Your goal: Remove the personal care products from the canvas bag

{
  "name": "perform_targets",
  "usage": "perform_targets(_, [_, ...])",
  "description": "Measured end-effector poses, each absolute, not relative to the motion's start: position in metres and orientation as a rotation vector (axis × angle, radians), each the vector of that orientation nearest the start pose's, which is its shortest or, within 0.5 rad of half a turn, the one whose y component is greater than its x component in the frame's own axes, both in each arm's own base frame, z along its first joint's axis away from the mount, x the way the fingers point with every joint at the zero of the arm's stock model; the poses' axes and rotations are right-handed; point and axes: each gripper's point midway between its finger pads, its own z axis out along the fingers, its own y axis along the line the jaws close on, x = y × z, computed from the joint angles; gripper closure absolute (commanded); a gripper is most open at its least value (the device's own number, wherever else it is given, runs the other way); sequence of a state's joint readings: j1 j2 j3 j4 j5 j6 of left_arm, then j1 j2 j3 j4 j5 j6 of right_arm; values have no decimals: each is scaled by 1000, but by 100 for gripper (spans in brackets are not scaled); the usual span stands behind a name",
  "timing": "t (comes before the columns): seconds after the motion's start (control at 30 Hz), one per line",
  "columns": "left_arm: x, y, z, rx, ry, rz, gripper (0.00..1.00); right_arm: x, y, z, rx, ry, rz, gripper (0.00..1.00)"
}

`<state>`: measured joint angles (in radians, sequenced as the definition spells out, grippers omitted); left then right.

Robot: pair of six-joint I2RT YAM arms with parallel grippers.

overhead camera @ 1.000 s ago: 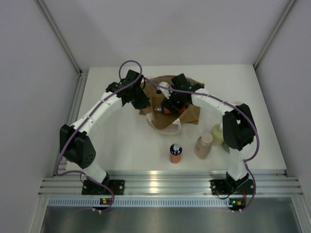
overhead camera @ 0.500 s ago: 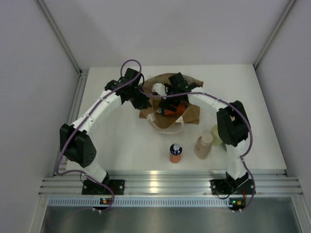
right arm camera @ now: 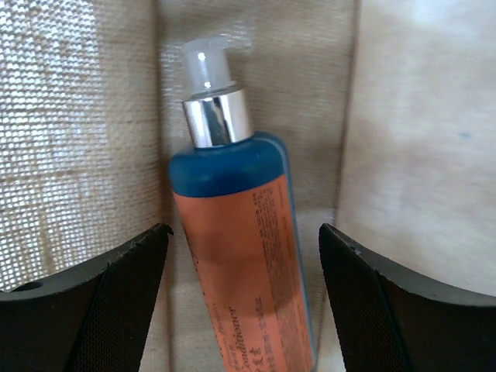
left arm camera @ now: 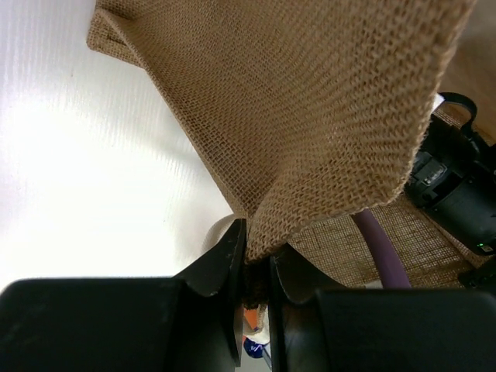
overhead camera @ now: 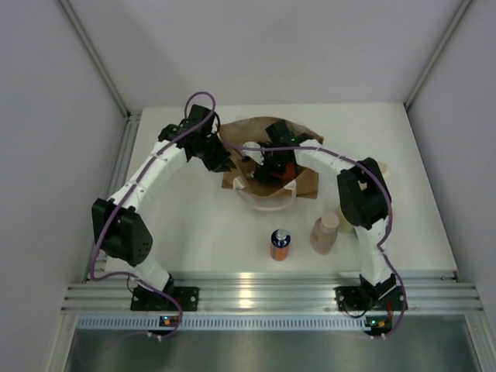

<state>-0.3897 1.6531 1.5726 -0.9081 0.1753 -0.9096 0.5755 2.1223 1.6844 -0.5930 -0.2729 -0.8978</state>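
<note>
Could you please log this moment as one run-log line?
left tool: shut on canvas bag edge | right tool: open, straddling orange bottle in bag | not yet gripped

Canvas bag [left arm camera: 310, 116]: tan-brown, coarse open weave. Bag handles [overhead camera: 263, 204]: white.
Bottle in bag [right arm camera: 240, 263]: orange body with dark print, blue shoulder, silver collar, translucent whitish cap.
Orange bottle [overhead camera: 280, 245] on surface [overhead camera: 194, 225]: blue shoulder; surface white.
Pinkish-beige bottle [overhead camera: 324, 234]: pale top.
Left claw [left arm camera: 256, 248] and right claw [right arm camera: 240, 232]: black.
Cable [left arm camera: 378, 244]: purple.
</note>
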Motion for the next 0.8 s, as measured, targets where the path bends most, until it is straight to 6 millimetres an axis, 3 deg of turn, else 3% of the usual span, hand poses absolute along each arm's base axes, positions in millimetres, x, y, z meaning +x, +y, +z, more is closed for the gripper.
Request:
perform_targets(0.1, [349, -208, 202, -630, 2630, -677, 100, 419, 292, 50, -1815, 1840, 233, 32])
perform_targets(0.2, [348, -206, 201, -636, 2634, -671, 100, 422, 292, 36, -1837, 1864, 206, 50])
perform_targets(0.27, [349, -205, 201, -641, 2631, -670, 100, 427, 295, 36, -1829, 1865, 193, 53])
perform_targets(0.33, [350, -204, 202, -645, 2629, -670, 100, 429, 297, 37, -1825, 1866, 186, 63])
perform_targets(0.37, [350, -203, 202, -648, 2629, -669, 100, 430, 297, 36, -1825, 1868, 182, 69])
perform_targets(0.4, [350, -203, 202, -650, 2629, -669, 100, 430, 297, 36, -1823, 1869, 180, 86])
perform_targets(0.43, [350, -203, 202, -650, 2630, -669, 100, 430, 297, 37, -1820, 1872, 179, 97])
perform_targets(0.47, [350, -203, 201, -651, 2630, -668, 100, 431, 297, 37, -1817, 1873, 179, 100])
perform_targets(0.8, [351, -202, 200, -673, 2625, -660, 100, 434, 307, 50, -1665, 1946, 245, 100])
